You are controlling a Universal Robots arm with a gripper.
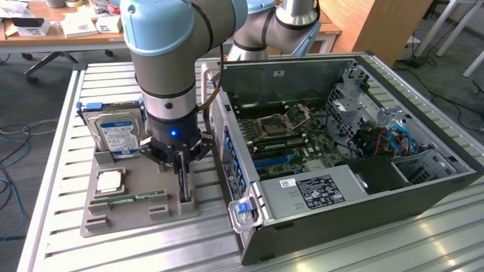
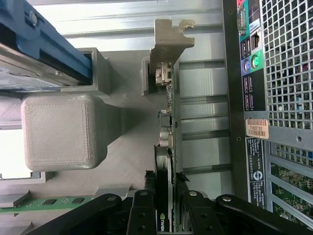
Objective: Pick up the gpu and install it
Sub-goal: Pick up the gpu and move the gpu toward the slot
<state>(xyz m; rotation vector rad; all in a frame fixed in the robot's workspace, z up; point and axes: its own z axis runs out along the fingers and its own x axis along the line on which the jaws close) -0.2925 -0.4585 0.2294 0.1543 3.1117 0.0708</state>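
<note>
The robot's black tool is down over the gpu, a thin dark card that stands on its edge in a slot of the flat grey plastic tray. In the wrist view the tool sits around the card, one side on each face. It has closed on the card from both sides, and most likely squeezes it now. It sits at the end away from the card's silver metal bracket.

In the exterior view, the silver hard drive with a blue label stands at ten o'clock from the tool. A small square silver chip lies at nine o'clock, and a slim green memory stick at eight o'clock. The big open grey computer case lies at three o'clock, just beside the tray. All of it rests on the ribbed metal bench.

Things could go wrong here. The hold is near one end, so the bracket end may droop or swing. A weak squeeze could let the card slip. A crooked lift could jam the card in its slot and drag the tray. The case wall is close, so the card could bump it.
</note>
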